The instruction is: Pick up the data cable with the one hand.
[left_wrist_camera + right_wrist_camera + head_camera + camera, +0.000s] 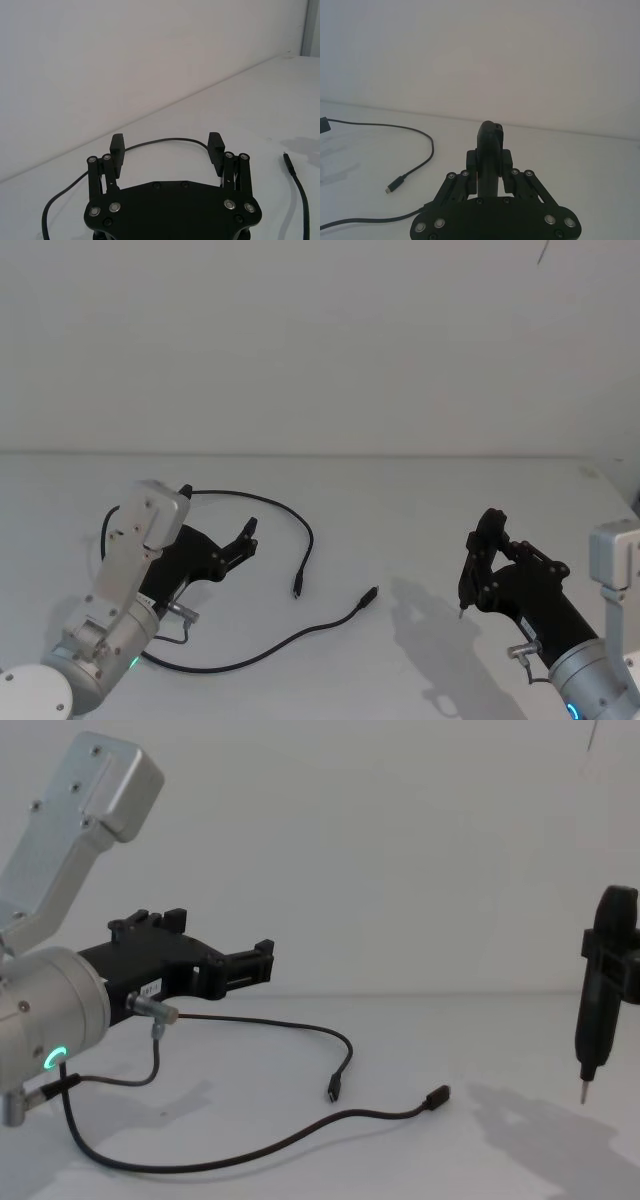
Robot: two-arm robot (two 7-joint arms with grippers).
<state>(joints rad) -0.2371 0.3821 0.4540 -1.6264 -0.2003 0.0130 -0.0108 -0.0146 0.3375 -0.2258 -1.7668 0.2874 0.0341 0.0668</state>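
Observation:
The data cable lies on the white table, a thin black lead curving out from under my left arm, with one small plug and the other plug close together at the middle. My left gripper, broad and black on a silver cylinder with a green ring light, hovers open just above the cable's far arc; nothing is between its fingers. On the right, my right gripper stays raised, shut on a slim black pen-shaped tool.
A short dark wire with a silver elbow plug hangs at my left wrist. The tool's metal tip points down above bare table. A plain white wall stands behind the table.

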